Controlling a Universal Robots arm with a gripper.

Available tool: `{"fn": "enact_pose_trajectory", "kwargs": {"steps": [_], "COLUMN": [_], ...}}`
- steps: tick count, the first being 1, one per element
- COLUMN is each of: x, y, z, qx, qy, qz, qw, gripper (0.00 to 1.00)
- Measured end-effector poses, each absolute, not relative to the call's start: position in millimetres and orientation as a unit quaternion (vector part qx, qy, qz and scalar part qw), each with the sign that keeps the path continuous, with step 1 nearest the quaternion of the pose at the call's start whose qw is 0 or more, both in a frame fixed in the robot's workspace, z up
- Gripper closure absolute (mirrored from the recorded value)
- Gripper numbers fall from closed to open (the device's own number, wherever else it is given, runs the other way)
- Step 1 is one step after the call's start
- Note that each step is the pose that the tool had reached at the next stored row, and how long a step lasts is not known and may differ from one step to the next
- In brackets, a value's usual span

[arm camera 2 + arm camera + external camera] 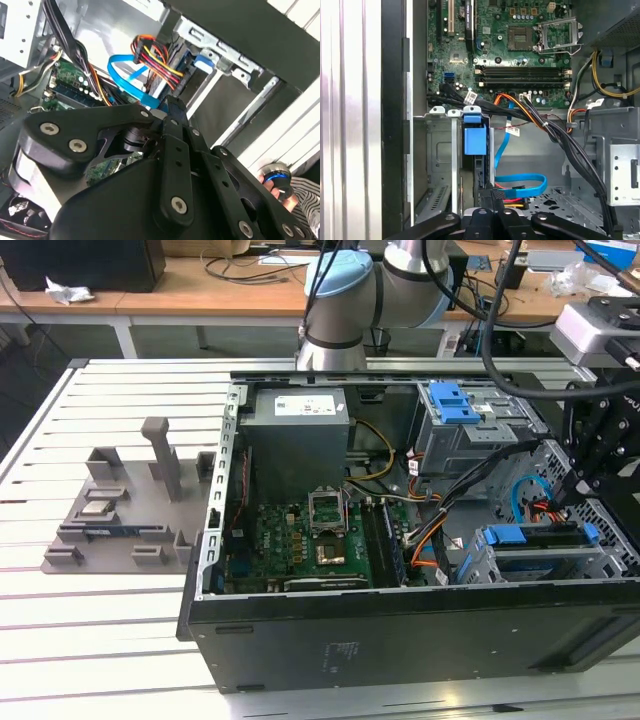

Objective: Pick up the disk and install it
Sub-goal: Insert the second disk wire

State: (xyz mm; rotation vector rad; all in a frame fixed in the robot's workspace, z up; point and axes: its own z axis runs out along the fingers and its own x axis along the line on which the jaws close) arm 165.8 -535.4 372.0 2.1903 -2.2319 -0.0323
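The open computer case (400, 570) lies on the slatted table (110, 610), and the disk (535, 537), with its blue side rail, sits in the drive cage at the case's corner on the exterior view's right; in the first wrist view it shows as a blue-tabbed drive (474, 150) standing in the metal bay. The gripper (578, 490) hangs just above the disk's end near the red and yellow cables (157, 60), its fingers drawn together with nothing seen between them.

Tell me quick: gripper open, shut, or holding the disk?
Gripper: shut; it sits inside the computer case by the drive cage, next to the blue-railed disk.
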Motion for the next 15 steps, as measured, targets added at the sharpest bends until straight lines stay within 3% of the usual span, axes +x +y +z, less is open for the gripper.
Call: {"fn": "enact_pose_trajectory", "kwargs": {"steps": [15], "x": [165], "y": [-543], "z": [354], "qx": [0.702], "qy": [-0.712], "qz": [-0.01], "qw": [0.008], "gripper": [0.89]}}
